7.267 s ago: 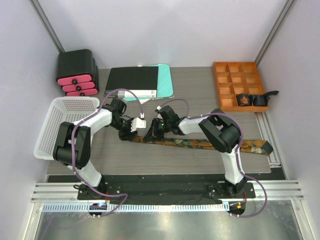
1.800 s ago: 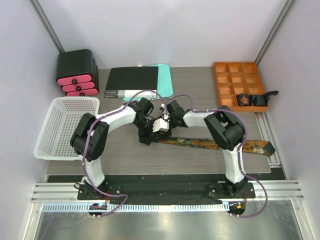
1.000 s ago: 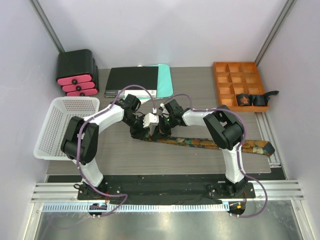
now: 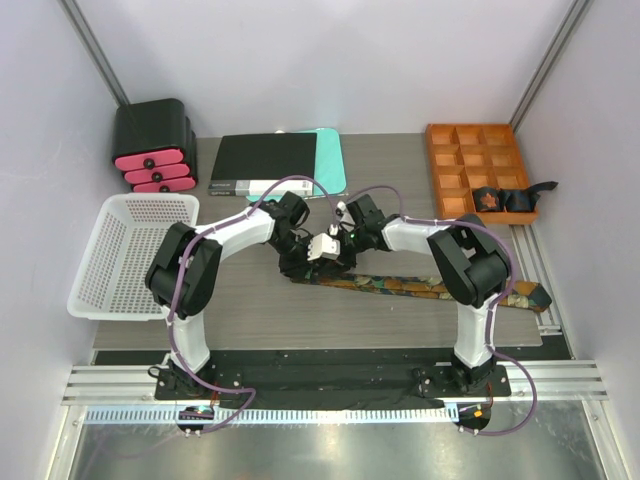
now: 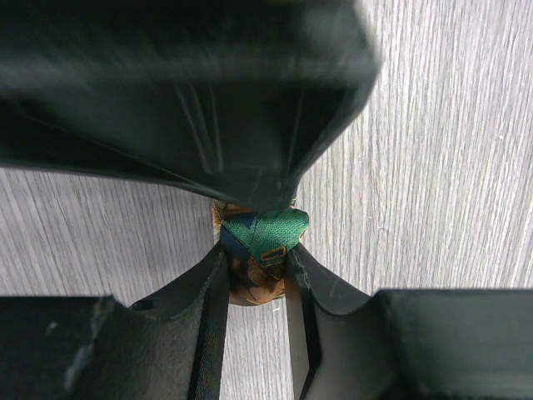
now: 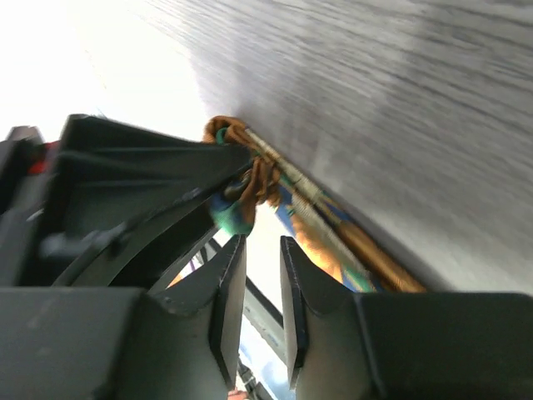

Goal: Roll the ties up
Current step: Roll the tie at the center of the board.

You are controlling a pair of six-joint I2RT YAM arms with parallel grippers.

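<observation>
One tie [image 4: 400, 286], dark with orange-gold pattern, lies stretched across the table with its wide pointed end at the right. Its left end is wound into a small roll [image 5: 260, 250] showing green and brown. My left gripper [image 5: 255, 260] is shut on that roll [image 4: 308, 270], one finger on each side. My right gripper [image 6: 261, 243] faces it from the right, jaws open a narrow gap with nothing between them. The roll [image 6: 240, 187] sits just past the right gripper's [image 4: 332, 256] fingertips. Two rolled ties [image 4: 502, 200] rest in the orange tray [image 4: 448, 170].
A white basket [image 4: 125, 250] stands at the left edge. A black drawer unit with pink fronts [image 4: 152, 148] is at the back left. A black folder [image 4: 265, 162] lies on a teal sheet behind the grippers. The tray has several compartments.
My right gripper has opened and let go of the tie's rolled end. My left gripper has closed on the roll. Both grippers shifted slightly to the right.
</observation>
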